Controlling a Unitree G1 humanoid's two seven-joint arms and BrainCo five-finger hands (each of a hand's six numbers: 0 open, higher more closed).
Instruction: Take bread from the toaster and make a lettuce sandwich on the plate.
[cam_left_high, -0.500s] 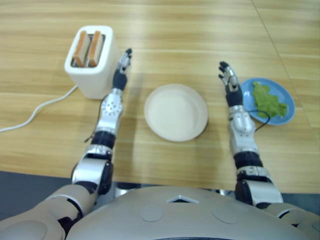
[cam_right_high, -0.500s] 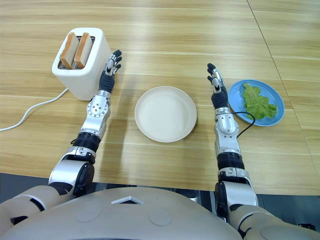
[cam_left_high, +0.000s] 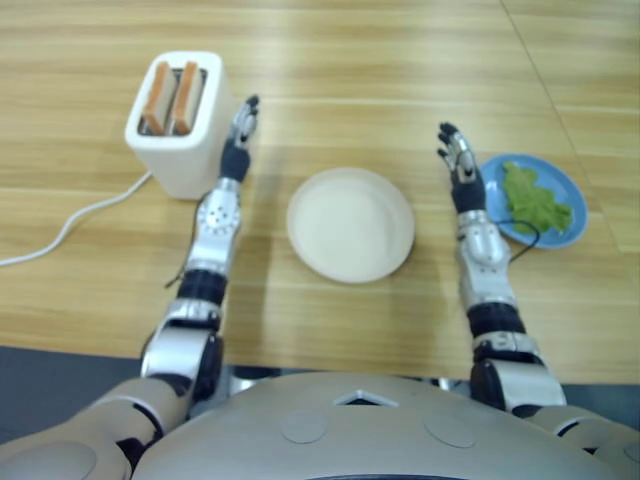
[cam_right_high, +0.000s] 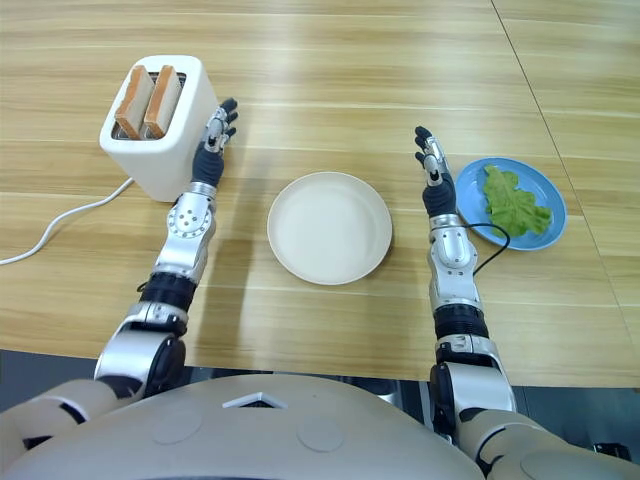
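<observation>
Held outstretched beside the toaster (cam_right_high: 150, 150), left hand (cam_right_high: 213, 140) doesn't touch it.

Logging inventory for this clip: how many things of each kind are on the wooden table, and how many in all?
White box-shaped toaster: 1
Brown toasted bread slices: 2
Plates, round cream plate and round blue plate: 2
Green lettuce leaf: 1
Total: 6

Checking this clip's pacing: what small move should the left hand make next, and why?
Probably raise the left hand and shift it left over the toaster to grasp a bread slice. Both slices stand in the slots, the open hand sits beside the toaster's right wall, and the plate holds no bread yet.
</observation>
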